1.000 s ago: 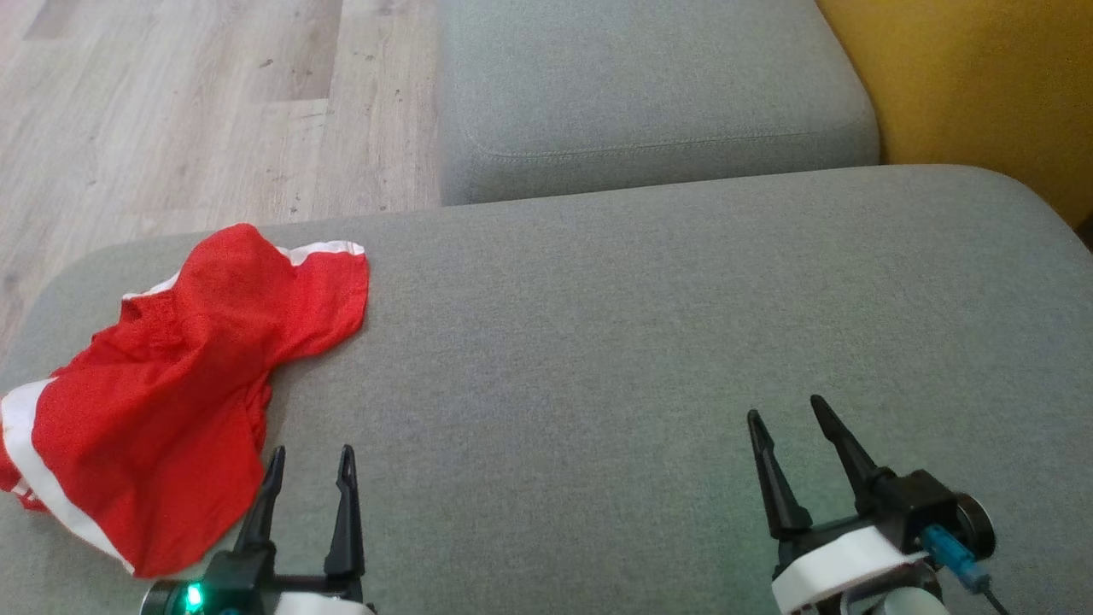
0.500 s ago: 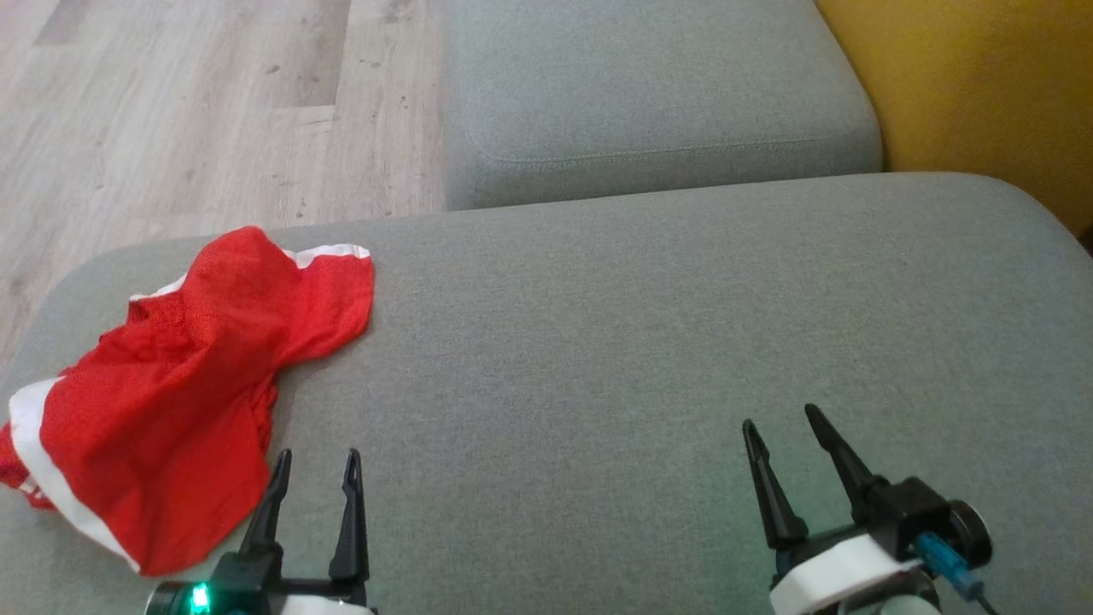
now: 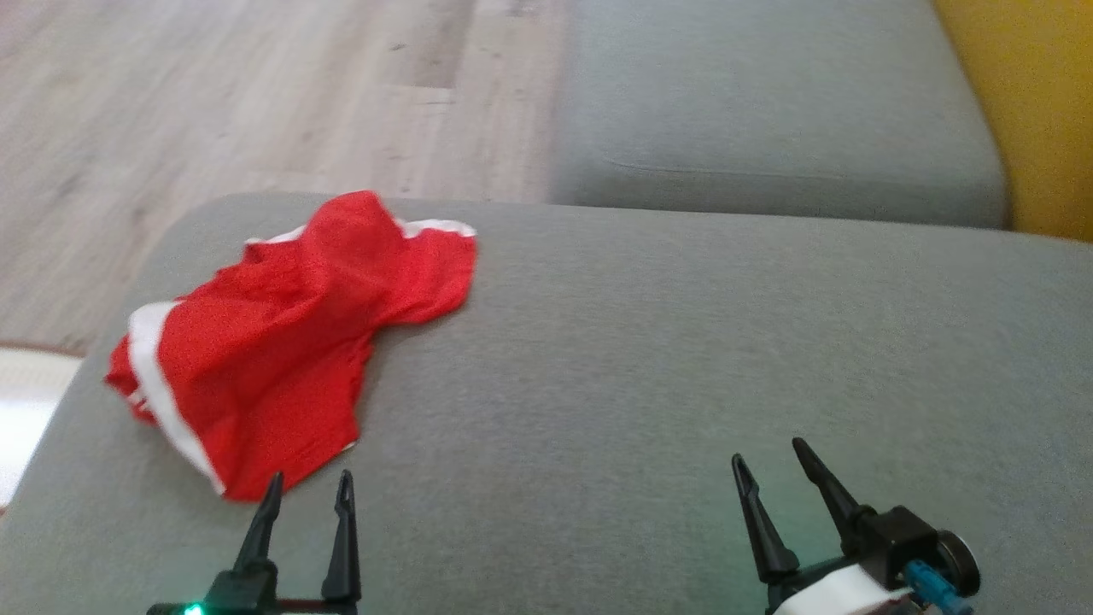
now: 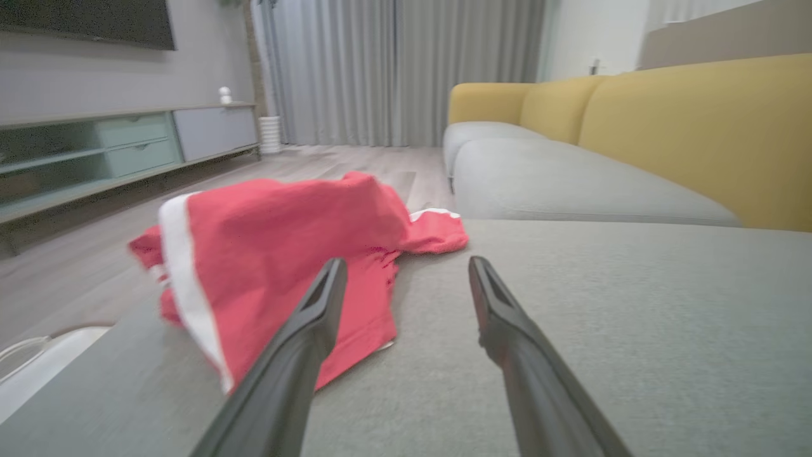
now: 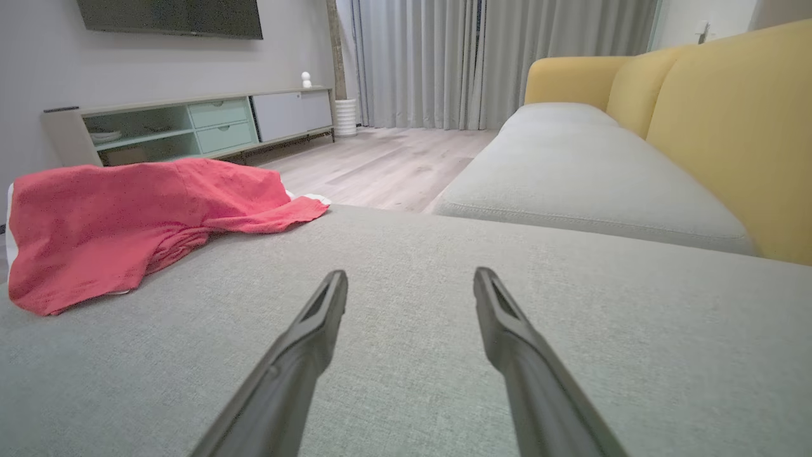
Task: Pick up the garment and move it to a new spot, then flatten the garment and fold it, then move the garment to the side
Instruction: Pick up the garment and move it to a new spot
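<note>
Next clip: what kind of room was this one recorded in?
Most likely a home living room: a sofa with grey cushions and a yellow backrest, a wall-mounted screen above a low media cabinet, and floor-length curtains by wood flooring.

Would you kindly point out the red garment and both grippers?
red garment [image 3: 290, 342], head view, middle of cloth.
left gripper [image 3: 309, 475], head view, between its fingers' tips.
right gripper [image 3: 767, 450], head view, between its fingers' tips.

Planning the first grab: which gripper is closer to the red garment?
Left. The left gripper sits at the near edge of the red garment; the right gripper is far off to its right.
</note>
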Available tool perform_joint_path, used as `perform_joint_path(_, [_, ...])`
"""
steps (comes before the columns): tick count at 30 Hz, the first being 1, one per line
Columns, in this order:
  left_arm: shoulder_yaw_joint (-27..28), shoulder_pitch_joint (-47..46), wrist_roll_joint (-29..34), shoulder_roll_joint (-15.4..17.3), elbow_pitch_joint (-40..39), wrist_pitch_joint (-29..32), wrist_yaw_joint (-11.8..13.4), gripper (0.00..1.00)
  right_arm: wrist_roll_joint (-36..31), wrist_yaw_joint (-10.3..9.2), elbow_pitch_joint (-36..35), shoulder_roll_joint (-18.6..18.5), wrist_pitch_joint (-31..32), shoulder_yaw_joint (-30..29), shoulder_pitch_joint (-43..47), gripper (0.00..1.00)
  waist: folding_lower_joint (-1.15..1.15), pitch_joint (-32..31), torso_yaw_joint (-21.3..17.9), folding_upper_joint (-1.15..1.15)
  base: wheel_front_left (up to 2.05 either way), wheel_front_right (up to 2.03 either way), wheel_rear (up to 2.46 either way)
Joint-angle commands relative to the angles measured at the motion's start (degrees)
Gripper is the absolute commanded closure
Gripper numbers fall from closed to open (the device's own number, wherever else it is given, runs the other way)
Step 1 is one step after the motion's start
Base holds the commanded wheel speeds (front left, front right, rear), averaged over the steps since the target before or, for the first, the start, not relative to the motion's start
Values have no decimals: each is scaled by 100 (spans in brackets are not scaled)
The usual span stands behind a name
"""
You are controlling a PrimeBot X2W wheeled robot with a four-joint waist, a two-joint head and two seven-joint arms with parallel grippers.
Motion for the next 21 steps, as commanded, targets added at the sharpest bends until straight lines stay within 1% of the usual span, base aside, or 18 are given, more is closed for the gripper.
perform_joint_path(1, [246,-181,36,41,-171,-70,5,0,63,-4,-175,-48,-79,166,-164,0,0,-17,471,0,0,0,0])
perform_joint_path(5, [393,-161,45,71,-216,-70,1,0,131,-4,-169,-48,-79,211,-176,0,0,-5,897,0,0,0,0])
perform_joint_path(11, [576,-165,77,118,-287,-70,-8,0,210,-4,-146,-48,-79,275,-177,0,0,24,1347,0,0,0,0])
perform_joint_path(16, [674,-162,94,127,-348,-70,2,0,226,-4,-128,-48,-79,294,-167,0,0,35,1507,0,0,0,0])
perform_joint_path(21, [764,-239,128,153,-424,-70,-5,0,239,-4,-175,-48,-79,239,-169,0,0,98,1565,0,0,0,0])
